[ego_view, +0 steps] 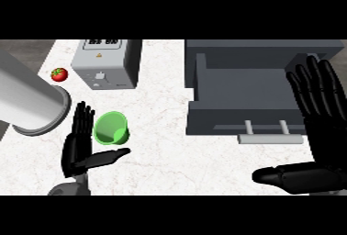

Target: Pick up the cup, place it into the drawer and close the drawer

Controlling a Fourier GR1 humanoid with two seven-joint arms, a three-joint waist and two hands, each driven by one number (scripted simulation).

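The tabletop (169,137) is showing smooth white marble with faint veins, and the green cup (112,128) is looking like glossy plastic. The drawer (251,92) is appearing matt grey, the toaster (105,62) brushed metal, the black fingers (318,87) slightly shiny.

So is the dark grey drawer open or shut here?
Open. The dark grey drawer is pulled out, its hollow inside exposed and holding nothing, pale handle at its front; the green cup sits outside.
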